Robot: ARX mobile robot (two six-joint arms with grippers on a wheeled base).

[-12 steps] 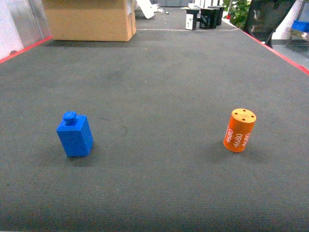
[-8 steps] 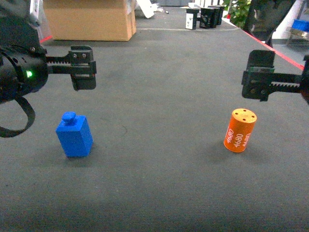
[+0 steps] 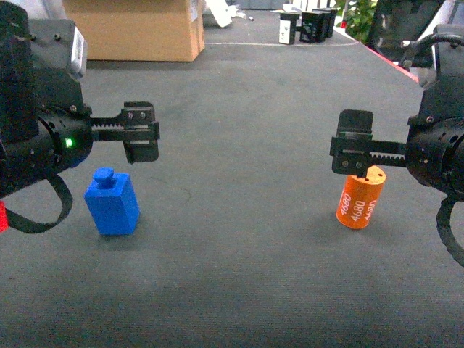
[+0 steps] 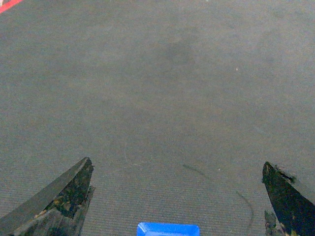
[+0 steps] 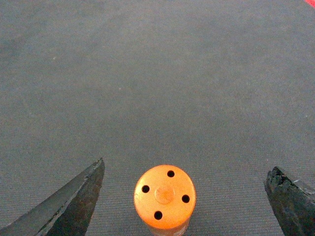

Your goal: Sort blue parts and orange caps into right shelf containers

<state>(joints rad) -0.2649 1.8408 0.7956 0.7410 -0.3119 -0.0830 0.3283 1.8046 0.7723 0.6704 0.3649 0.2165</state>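
Orange cap [image 3: 359, 197] stands upright at 4 o'clock on the grey worktop [image 3: 239, 239], right claw [image 5: 182, 196] spread wide just above it, not touching. Blue part [image 3: 112, 201] sits at 8 o'clock; left claw [image 4: 177, 196] hangs over it, spread too.

An orange cap [image 3: 359, 197] stands upright on the dark grey counter [image 3: 239, 239], a short cylinder with white "4680" digits on its side and four small holes in its flat top. A blue part [image 3: 112, 201], a block with a round knob on top, stands well to the cap's left.
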